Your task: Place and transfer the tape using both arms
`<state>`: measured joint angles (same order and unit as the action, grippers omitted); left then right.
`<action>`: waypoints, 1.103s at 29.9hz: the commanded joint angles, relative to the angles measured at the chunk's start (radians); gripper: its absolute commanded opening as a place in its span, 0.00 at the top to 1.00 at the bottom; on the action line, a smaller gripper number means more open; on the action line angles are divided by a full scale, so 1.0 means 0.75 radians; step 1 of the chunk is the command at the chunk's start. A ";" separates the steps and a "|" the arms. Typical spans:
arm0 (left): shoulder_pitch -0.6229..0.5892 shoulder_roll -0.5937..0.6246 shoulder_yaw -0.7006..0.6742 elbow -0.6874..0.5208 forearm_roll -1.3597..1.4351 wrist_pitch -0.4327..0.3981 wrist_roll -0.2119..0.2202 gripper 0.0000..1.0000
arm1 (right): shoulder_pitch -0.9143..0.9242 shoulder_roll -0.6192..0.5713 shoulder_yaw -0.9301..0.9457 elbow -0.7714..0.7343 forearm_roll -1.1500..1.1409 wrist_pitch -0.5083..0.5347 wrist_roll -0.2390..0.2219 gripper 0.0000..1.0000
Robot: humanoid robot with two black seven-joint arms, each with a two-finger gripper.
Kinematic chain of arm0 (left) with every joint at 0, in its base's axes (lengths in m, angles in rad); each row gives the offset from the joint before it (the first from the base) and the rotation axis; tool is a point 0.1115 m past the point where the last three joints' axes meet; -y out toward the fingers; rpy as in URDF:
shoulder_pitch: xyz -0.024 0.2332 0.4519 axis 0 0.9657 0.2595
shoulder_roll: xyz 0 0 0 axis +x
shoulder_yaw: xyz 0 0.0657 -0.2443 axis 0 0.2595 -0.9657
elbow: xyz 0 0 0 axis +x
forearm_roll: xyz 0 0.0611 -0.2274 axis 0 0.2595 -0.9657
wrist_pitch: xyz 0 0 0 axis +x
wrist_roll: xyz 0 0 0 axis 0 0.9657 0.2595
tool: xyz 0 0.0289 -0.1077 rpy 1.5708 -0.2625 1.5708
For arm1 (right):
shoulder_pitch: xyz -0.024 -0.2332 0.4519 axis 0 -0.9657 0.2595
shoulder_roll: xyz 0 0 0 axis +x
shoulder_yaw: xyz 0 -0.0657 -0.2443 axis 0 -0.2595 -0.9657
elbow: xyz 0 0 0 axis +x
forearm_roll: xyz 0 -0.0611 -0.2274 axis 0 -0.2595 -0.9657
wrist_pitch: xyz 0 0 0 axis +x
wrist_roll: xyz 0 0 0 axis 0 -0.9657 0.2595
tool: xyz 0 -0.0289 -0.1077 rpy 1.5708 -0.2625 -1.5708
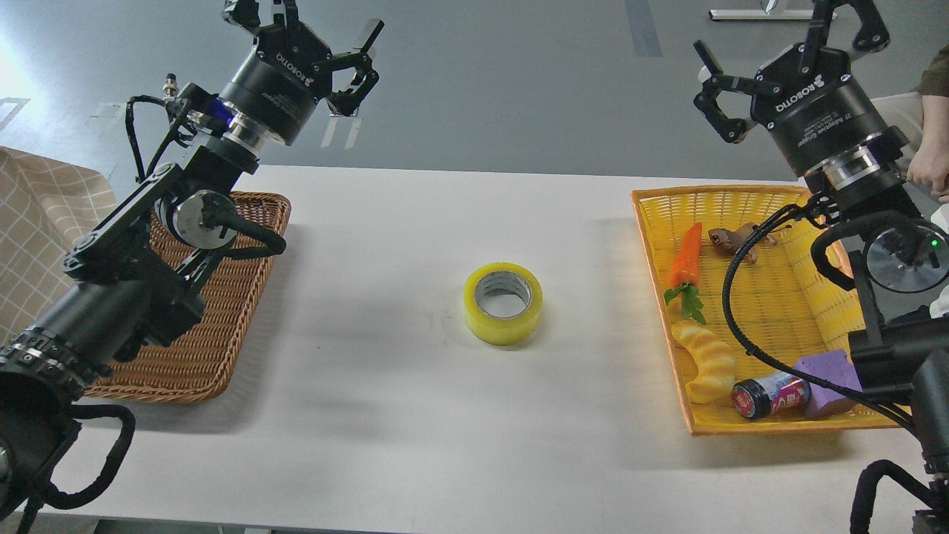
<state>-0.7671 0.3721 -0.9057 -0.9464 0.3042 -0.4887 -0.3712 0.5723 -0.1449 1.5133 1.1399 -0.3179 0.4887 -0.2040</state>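
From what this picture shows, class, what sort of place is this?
Probably a robotics lab or test area: two black arms with open grippers, left and right, hang over a plain white table laid out with a tape roll and baskets, on a bare grey floor.

I count one wide roll of translucent yellow packing tape (503, 302) at the centre of the white bench (385, 415). Two baskets: one brown wicker basket (215, 334) at nine o'clock, one yellow plastic basket (771, 297) at three o'clock. In the yellow one, five items: one orange toy carrot (686, 259), one brown toy animal (730, 241), one twisted yellow bread-like toy (708, 363), one small dark jar (767, 395), one purple block (829, 378). Two black tools: left (315, 37), right (786, 44).
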 commanded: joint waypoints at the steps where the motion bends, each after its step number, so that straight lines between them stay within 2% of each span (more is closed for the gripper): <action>1: 0.002 0.017 0.017 0.000 0.010 0.000 0.008 0.02 | -0.039 0.009 -0.040 0.000 0.005 0.000 -0.059 0.00; 7: 0.002 0.019 0.019 0.000 0.069 0.000 0.000 0.02 | -0.086 0.001 -0.116 0.016 0.007 0.000 -0.061 0.00; 11: -0.002 0.019 0.015 -0.004 0.395 0.000 -0.010 0.02 | -0.133 -0.034 -0.107 0.018 0.007 0.000 -0.051 0.00; 20: -0.004 0.009 0.017 -0.029 0.866 0.000 -0.012 0.02 | -0.156 -0.134 -0.071 0.016 0.013 0.000 -0.033 0.00; 26: -0.004 0.001 0.021 -0.127 1.218 0.001 -0.010 0.02 | -0.166 -0.156 0.017 0.006 0.017 0.000 -0.021 0.00; 33: -0.065 0.005 0.211 -0.178 1.578 0.067 -0.002 0.02 | -0.178 -0.169 0.034 -0.002 0.019 0.000 -0.021 0.00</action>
<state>-0.7928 0.3704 -0.8175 -1.0740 1.3999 -0.4521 -0.3771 0.4431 -0.2698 1.5328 1.1411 -0.3040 0.4887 -0.2193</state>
